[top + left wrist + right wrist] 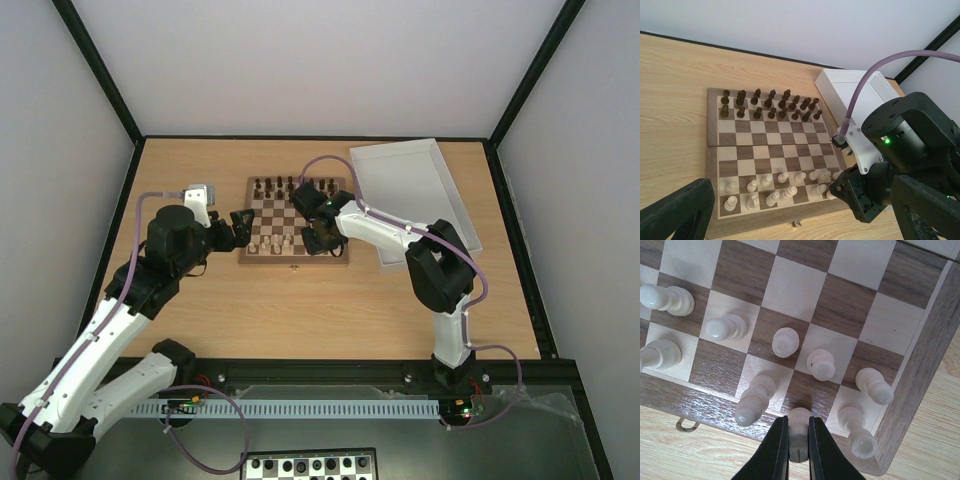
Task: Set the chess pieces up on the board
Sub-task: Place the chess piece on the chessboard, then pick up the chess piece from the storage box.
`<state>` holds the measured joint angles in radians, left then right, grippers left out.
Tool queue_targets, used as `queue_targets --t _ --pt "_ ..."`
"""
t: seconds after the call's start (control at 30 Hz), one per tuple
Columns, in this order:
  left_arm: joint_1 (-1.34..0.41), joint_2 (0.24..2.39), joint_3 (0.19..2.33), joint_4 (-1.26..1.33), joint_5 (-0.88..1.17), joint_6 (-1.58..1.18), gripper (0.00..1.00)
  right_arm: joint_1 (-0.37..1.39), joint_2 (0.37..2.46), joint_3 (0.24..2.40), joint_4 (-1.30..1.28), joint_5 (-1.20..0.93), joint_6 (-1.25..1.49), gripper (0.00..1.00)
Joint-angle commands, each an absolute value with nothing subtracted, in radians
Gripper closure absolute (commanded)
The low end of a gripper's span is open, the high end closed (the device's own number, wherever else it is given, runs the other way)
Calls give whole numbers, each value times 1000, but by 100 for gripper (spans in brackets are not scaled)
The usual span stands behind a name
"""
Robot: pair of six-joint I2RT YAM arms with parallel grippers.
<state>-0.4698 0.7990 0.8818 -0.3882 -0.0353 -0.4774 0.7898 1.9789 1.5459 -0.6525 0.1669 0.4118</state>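
Observation:
The wooden board (295, 258) lies at the table's middle back; it also shows in the left wrist view (712, 150). Cream chess pieces (775, 187) stand on its two near rows, dark pieces (770, 102) on its two far rows. My right gripper (799, 432) is shut on a cream piece (799, 421) and holds it over a dark square in the near row, second from the board's right corner (318, 238). Other cream pieces (785, 342) stand close around it. My left gripper (238, 225) hovers by the board's left edge, open and empty (800, 215).
A white tray (415, 195) lies tilted right of the board, close behind my right arm. A black-and-white checkered board (310, 465) sits at the bottom edge, below the arm bases. A small metal clasp (685, 426) sticks out of the board's near edge.

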Motion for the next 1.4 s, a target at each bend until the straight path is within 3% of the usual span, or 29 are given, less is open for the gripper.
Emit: queue_targets --t 0.0,0.43,0.6,0.8,1.13,1.27,1.37 --pt "-464 793 899 -400 -47 -474 0 796 2001 1575 -656 192 423 98" --pt "-465 787 900 -407 -51 -474 1 798 2021 1573 -646 211 423 95" --pt "-465 787 901 -407 -52 -473 1 798 2016 1569 -645 220 423 90" --pt "-465 786 901 -406 -51 -474 1 797 2001 1564 -647 220 425 75" --pt "-465 788 905 -405 -48 -475 0 798 1901 1567 -660 210 423 68" --pt "-464 793 905 -401 -42 -476 1 793 1834 1598 -693 259 420 59" --pt "-465 797 903 -394 -38 -476 0 761 1789 1605 -714 307 410 40"
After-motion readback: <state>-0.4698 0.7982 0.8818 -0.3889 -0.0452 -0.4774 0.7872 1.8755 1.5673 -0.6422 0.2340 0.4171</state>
